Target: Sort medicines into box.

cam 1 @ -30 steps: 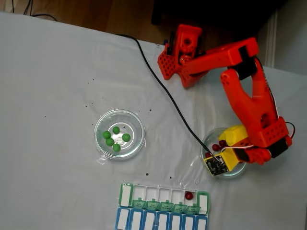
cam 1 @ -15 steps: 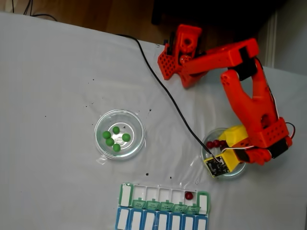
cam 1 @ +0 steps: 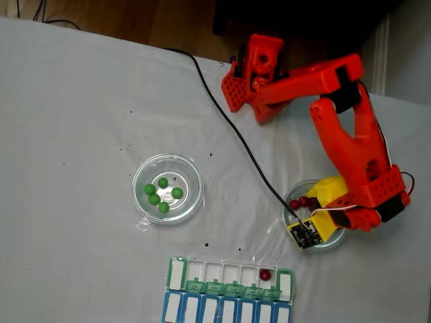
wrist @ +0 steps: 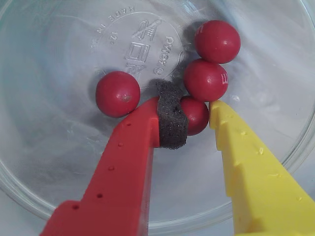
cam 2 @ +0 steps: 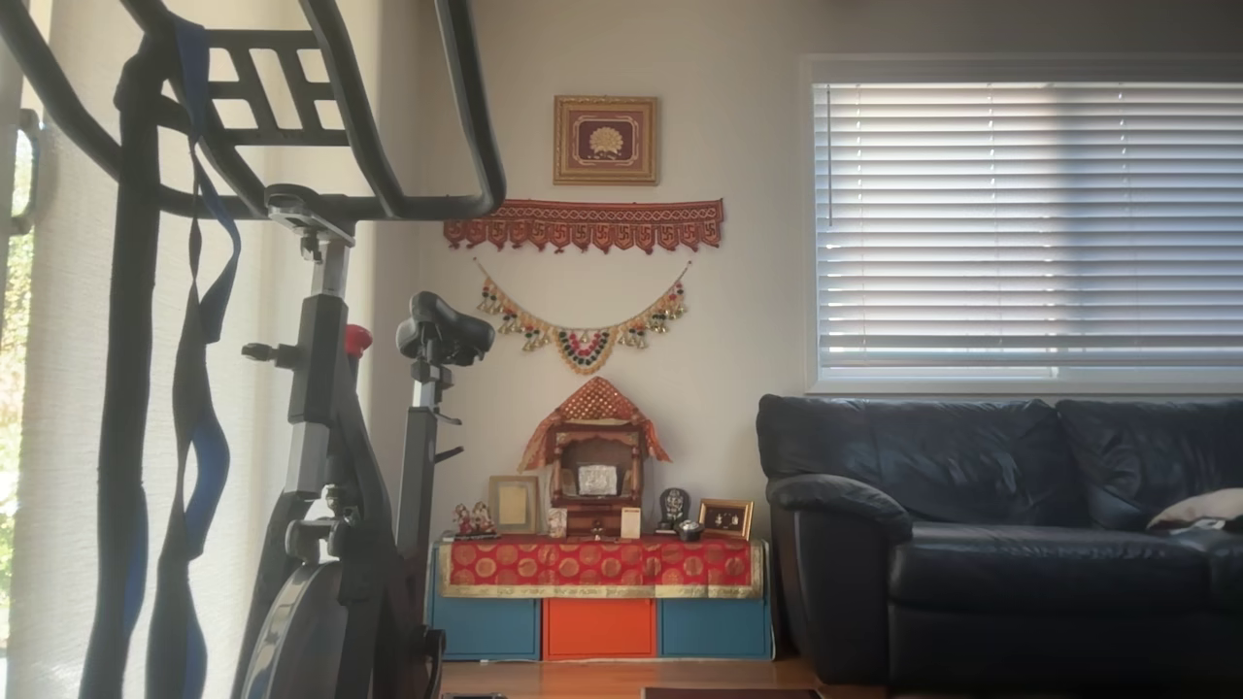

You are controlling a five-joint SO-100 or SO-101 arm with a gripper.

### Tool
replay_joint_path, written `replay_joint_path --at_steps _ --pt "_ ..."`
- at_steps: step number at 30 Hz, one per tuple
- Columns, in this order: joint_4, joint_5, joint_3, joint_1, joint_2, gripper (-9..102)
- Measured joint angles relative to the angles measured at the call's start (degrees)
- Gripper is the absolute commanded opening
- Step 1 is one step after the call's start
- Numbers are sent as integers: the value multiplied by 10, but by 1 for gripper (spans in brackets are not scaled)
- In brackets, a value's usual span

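A red pill is sitting between my end effector tips: the dark foam pad on the red finger is pressing against its left side, and the yellow finger is just meeting its right side, so I am judging the end effector to be closing on this pill, though I am not yet calling the grip firm. Two more red pills are crowding it from above, one touching it, and a fourth is lying apart to the left, all in the glass dish.

I am working the pick step for a red pill. Next I am needing to finish the squeeze, lift straight up without dragging the neighbours, then carry it over to the pill box at the counter's near edge, where one red pill is already lying in a white compartment. The green pills are waiting in the other dish, well apart.
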Motion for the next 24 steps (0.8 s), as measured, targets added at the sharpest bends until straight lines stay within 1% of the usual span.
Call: replay_joint_path --at_steps 6,14,24 --pt "4 -18 -11 0 -1 1" --pt "6 -33 -17 24 1 1" --pt "47 -52 -61 60 42 1"
